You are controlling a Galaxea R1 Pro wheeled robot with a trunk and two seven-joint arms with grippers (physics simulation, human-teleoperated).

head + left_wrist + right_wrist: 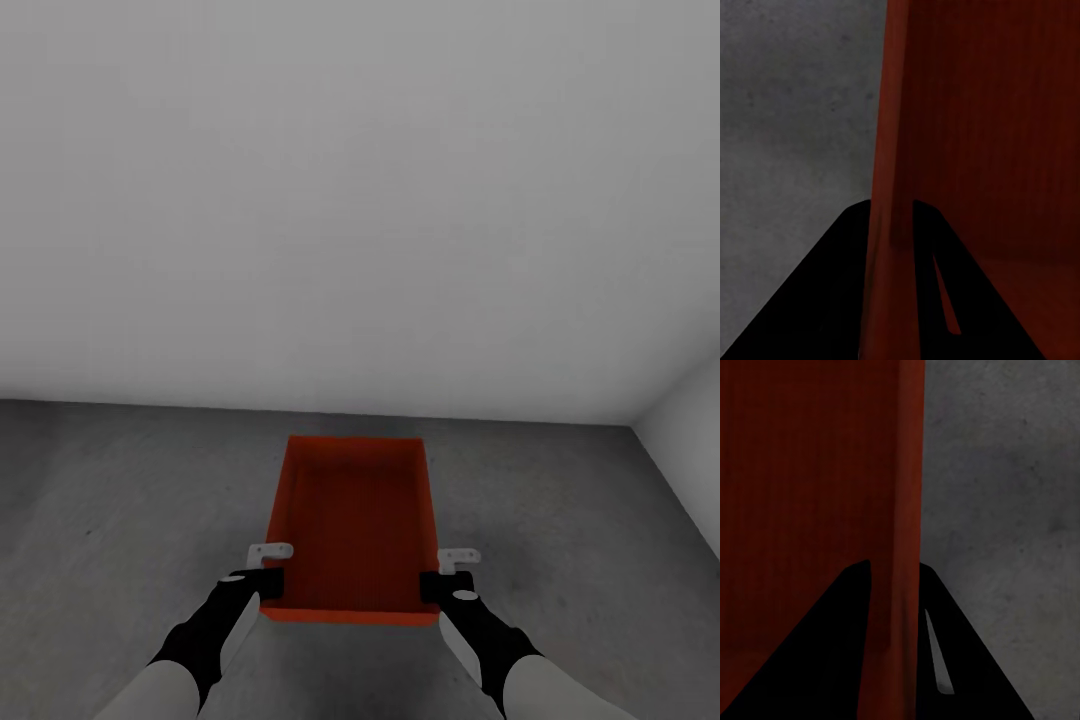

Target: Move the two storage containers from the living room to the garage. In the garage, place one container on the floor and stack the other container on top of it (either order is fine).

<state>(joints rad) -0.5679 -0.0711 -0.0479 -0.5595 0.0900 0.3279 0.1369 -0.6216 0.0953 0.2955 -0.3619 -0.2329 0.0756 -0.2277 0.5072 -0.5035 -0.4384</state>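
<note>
1. The grey-white wall (360, 180) takes the upper half of the head view; the corner is at the right.
2. The floor (110, 500) is dark grey, mottled concrete.
3. The storage container (352, 525) is held between both arms near the wall; whether it touches the floor is hard to tell.
4. The left gripper (894, 225) clamps the left wall.
5. The right gripper (894, 585) clamps the right wall; its fingertips are in view.

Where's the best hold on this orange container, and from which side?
Pinch the long side walls of the container near its close end, each end effector (left, right) straddling its rim from above. The thin, straight, upright walls fit between the fingers, as the wrist views show.
</note>
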